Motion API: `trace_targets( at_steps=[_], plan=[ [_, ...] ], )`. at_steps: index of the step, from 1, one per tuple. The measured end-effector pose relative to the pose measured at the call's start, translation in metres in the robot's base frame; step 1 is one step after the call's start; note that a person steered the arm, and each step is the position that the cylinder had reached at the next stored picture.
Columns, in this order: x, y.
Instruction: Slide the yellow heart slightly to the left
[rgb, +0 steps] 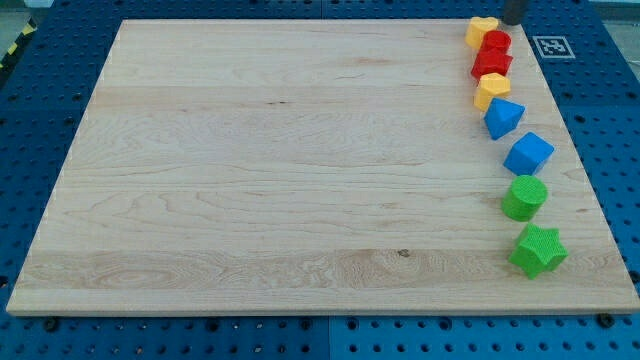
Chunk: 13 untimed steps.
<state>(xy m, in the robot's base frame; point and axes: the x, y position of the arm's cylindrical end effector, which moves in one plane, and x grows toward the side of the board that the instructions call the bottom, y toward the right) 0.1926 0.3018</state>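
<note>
We see the wooden counter (300, 170) on a blue pegboard (40, 100), with a fiducial tag (551, 46) at the view's top right. Eight blocks run down the right edge — green star (538, 250), green cylinder (525, 197), blue cube (528, 153), blue triangle (503, 117), yellow block (491, 90), two red blocks (492, 63) (495, 43), then the yellow heart (481, 30) at the top right corner. Our tip (513, 20) sits just right of the heart; there is no claw on this rod, so we cannot tell any grasp.

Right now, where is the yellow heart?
The yellow heart block sits at the wooden board's top right corner, touching a red block, left of my tip.
</note>
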Motion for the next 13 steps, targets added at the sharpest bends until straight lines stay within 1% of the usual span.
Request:
trace_targets(
  at_steps=[1, 2, 6, 10, 11, 12, 13],
  plan=[
    [0.015, 0.012],
    [0.030, -0.005],
    [0.039, -0.008],
    [0.038, -0.055],
    [0.028, -0.048],
    [0.027, -0.013],
    [0.052, 0.002]
  ],
)
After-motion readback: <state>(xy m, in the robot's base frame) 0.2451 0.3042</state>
